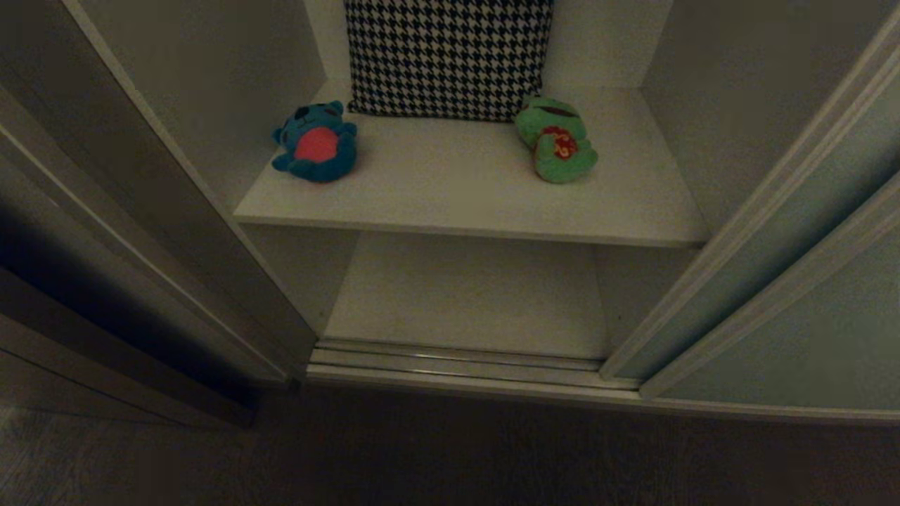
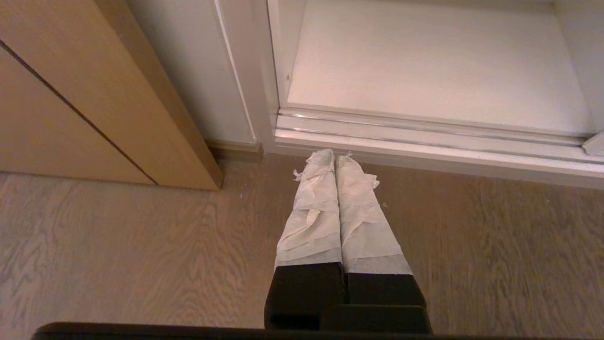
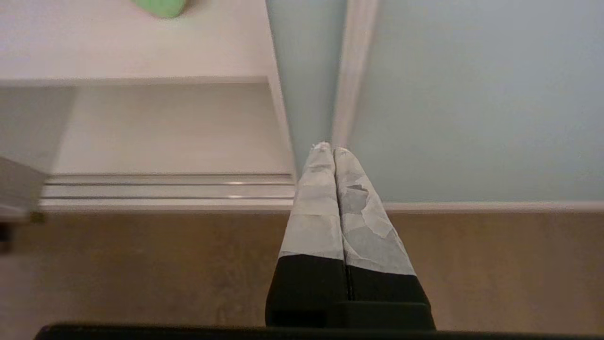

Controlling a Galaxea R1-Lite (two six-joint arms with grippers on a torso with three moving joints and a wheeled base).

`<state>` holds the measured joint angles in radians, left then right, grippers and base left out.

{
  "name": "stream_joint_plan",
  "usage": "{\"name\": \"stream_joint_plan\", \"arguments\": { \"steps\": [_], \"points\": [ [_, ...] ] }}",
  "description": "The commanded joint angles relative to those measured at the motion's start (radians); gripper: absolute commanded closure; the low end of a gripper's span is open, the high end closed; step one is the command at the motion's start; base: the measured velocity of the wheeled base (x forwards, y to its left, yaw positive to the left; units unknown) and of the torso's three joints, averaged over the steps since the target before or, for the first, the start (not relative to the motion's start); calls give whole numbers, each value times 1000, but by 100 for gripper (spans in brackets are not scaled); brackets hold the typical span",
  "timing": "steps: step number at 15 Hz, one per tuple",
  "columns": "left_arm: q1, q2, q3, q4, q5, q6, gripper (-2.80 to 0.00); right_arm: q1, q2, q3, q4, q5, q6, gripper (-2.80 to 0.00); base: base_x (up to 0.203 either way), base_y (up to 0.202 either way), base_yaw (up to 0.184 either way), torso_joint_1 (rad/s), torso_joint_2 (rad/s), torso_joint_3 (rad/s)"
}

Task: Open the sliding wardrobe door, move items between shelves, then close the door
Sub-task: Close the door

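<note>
Wardrobe open at centre; two sliding wardrobe doors (image 1: 808,309) stacked to the right, pale grey-green panels in thin beige frames, long axis upright, edges overlapping. White side panel (image 1: 105,246) at the left of the opening. Wood-grain floor (image 1: 450,457) in front, metal door track (image 1: 457,365) along the threshold.

Upper shelf (image 1: 457,190): white board, long axis running left to right, carrying all the contents. Lower shelf (image 1: 464,295): white board directly beneath, bare.

Houndstooth pillow (image 1: 446,56) upright against the back wall, centred on the upper shelf.

Blue plush toy (image 1: 316,144) at the left of the upper shelf, lying on its back, red belly up, head toward the back wall, feet toward the front edge. Green frog plush (image 1: 555,140) at the right of the same shelf, just beside the pillow's right corner, red spotted patch up, long axis running back to front. The two toys well apart, neither touching the other.

Left hand (image 2: 335,158): taped fingers pressed together, holding nothing, pointing down at the floor just before the track, near the left corner of the opening.

Right hand (image 3: 330,150): taped fingers pressed together, holding nothing, tips aimed at the overlapping door edges, apart from the shelves. Neither hand visible from the head camera.
</note>
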<state>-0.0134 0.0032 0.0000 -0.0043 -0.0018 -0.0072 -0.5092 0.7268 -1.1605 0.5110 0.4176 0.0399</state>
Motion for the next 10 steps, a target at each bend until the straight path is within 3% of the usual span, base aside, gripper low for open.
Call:
{"name": "stream_joint_plan", "arguments": {
  "steps": [1, 3, 5, 10],
  "points": [
    [0, 1, 0, 0, 0, 0, 0, -133, 98, 32, -59, 151, 0, 0, 0, 0, 0, 0, 0, 0],
    [0, 1, 0, 0, 0, 0, 0, -214, 139, 86, -150, 220, 0, 0, 0, 0, 0, 0, 0, 0],
    [0, 1, 0, 0, 0, 0, 0, -243, 182, 111, -200, 251, -2, 0, 0, 0, 0, 0, 0, 0],
    [0, 1, 0, 0, 0, 0, 0, -209, 272, 119, -205, 295, 6, 0, 0, 0, 0, 0, 0, 0]
  ]
}}
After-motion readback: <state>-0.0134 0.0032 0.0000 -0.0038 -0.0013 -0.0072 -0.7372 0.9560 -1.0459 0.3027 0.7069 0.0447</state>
